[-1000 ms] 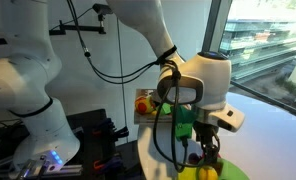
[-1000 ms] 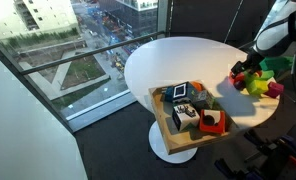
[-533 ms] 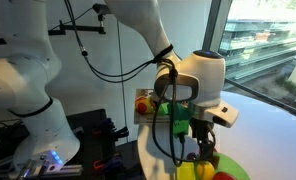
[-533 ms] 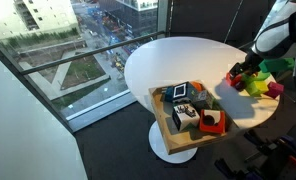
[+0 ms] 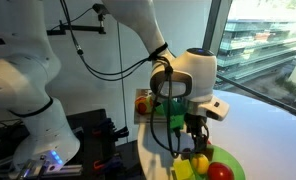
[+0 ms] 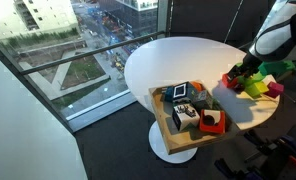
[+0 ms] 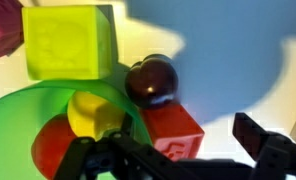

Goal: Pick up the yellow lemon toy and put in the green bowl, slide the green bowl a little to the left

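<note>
With the yellow lemon toy (image 7: 96, 114) in the green bowl (image 7: 43, 102), your gripper (image 7: 173, 158) hangs with fingers spread; only the leftward slide remains.

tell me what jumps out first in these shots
The bright green bowl grabs the eye, holding the yellow lemon toy and a red round toy. The open gripper hangs just above them; a wooden tray of blocks sits elsewhere on the white table.
</note>
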`<state>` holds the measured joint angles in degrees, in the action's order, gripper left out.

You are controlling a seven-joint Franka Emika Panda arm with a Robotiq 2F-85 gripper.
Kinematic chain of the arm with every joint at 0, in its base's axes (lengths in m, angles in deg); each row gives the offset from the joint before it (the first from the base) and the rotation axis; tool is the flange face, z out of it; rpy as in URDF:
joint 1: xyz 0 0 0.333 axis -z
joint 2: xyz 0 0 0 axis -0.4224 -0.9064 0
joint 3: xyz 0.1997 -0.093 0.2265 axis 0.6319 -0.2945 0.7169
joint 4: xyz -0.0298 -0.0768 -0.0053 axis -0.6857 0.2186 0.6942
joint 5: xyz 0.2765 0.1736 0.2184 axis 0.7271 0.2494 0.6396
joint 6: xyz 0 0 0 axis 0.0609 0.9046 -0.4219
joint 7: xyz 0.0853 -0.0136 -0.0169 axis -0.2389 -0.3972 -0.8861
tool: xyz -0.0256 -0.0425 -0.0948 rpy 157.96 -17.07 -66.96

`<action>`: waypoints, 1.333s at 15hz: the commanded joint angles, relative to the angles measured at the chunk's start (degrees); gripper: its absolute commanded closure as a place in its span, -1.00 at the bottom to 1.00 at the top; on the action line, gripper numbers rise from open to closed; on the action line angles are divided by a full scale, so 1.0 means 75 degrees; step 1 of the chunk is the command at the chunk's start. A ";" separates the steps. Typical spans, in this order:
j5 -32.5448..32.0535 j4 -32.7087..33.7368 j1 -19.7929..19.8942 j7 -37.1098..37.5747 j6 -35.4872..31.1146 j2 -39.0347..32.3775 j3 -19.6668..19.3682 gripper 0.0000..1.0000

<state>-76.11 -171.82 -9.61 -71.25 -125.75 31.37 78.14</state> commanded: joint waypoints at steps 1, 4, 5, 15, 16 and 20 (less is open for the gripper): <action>0.0163 -0.0389 -0.0076 -0.0339 -0.0072 0.0419 0.0088 -1.00; -0.0079 -0.0428 -0.0197 -0.0152 -0.0054 0.0468 -0.0058 -1.00; -0.0104 -0.0430 -0.0208 -0.0136 -0.0042 0.0487 -0.0085 -1.00; -0.0468 -0.0393 -0.0229 0.0045 0.0191 0.1019 -0.0470 -1.00; -0.0536 -0.0422 -0.0240 0.0059 0.0274 0.1145 -0.0498 -1.00; -0.0859 -0.0520 -0.0254 0.0064 0.0690 0.1639 -0.0564 -1.00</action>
<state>-79.80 -173.80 -10.64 -71.85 -123.36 39.12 75.10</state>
